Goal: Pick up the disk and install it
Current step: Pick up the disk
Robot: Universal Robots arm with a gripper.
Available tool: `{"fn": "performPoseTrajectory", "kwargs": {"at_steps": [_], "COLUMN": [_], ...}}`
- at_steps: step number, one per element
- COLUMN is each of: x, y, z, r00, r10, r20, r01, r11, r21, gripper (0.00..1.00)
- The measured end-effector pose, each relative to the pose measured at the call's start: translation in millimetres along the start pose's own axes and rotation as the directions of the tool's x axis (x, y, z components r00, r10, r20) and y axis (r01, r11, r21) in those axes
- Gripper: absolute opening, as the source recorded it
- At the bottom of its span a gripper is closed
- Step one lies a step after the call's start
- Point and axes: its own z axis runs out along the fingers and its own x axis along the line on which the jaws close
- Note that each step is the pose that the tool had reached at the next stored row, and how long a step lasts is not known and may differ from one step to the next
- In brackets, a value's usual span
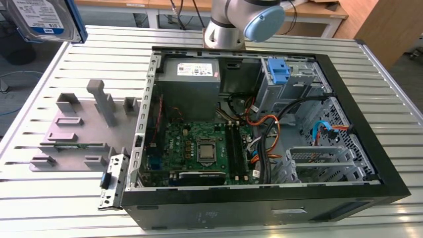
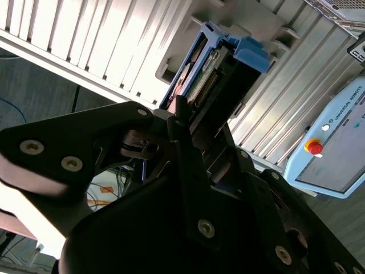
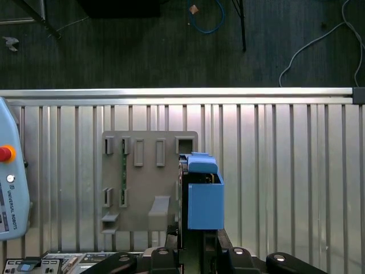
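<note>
Jaws of your arm [image 1: 228,25] were clamped on the disk [image 3: 203,200], holding it raised off the counter [image 3: 285,171], one blue rail toward the first wrist view. Beneath it lay the grey fixture tray [image 3: 145,171] on the slatted metal. Well apart from the disk, toward the exterior view's right, stood the open computer case [image 1: 231,213].

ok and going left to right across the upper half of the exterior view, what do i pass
disk → grey power supply box → blue plastic bracket
</note>
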Motion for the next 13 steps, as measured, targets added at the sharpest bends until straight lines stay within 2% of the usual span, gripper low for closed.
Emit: {"fn": "performPoseTrajectory", "kwargs": {"at_steps": [13], "x": [-0.2], "y": [-6.7], "z": [0.0], "r00": [1.0], "r10": [0.0], "r20": [0.0], "r01": [0.0], "r11": [1.0], "r21": [0.0001], "gripper": [0.35]}}
